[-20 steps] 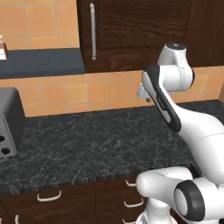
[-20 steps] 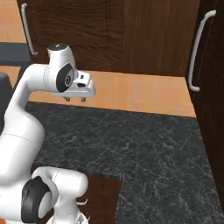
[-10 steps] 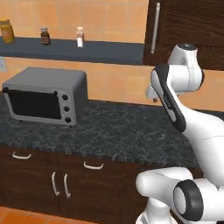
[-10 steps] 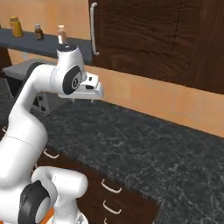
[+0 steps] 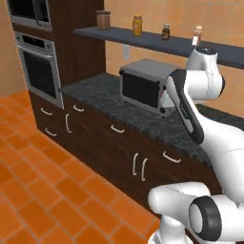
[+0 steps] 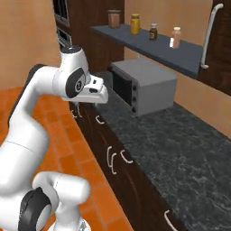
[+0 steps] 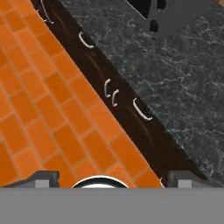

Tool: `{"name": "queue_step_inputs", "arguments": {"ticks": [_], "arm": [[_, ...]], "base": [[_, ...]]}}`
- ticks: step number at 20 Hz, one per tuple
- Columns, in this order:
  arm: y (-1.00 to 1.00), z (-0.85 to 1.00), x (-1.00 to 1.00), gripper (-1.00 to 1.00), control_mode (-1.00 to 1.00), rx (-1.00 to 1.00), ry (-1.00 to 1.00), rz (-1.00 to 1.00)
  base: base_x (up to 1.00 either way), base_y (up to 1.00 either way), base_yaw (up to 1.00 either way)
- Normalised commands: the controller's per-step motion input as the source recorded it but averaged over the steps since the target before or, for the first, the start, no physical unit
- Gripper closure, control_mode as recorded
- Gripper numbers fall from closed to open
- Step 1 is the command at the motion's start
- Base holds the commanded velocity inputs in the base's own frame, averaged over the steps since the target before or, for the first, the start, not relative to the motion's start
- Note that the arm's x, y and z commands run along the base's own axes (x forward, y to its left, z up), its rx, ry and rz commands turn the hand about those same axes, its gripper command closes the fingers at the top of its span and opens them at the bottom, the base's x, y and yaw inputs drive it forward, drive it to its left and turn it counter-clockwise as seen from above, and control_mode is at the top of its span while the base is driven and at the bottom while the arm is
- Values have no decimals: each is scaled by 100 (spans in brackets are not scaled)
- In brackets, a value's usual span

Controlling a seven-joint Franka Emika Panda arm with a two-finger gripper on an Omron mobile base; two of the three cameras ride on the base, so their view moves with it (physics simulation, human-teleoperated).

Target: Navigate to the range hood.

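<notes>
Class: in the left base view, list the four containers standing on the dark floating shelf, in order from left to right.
Brown lidded jar → amber yellow jar → small dark bottle → pale bottle with a reddish band, all standing on the dark floating shelf.

- The arm (image 5: 190,112) is glossy white, built of rounded, tube-like links; its shells are smooth and unmarked, with no cables or screws visible
- A dark grey stripe runs along the link seen in the left base view; a round dark grey cap sits on top of the uppermost joint
- In the right base view the upper joint (image 6: 74,83) bears a dark circular disc edged in grey
- The bottom joint housing (image 5: 205,220) is a bulky white cylinder with a dark grey ring and a lighter grey centre
- The pincer (image 6: 94,89) is a white angular block with small dark insets; its finger tips (image 7: 43,178) look small, dark grey and blocky
</notes>
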Motion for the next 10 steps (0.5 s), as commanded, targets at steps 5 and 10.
{"name": "queue_step_inputs", "arguments": {"ticks": [5,10], "arm": [[0,0,0,-100,100,0,0,0],[0,0,0,-100,100,0,0,0]], "base": [[-3,0,100],[-1,0,100]]}}
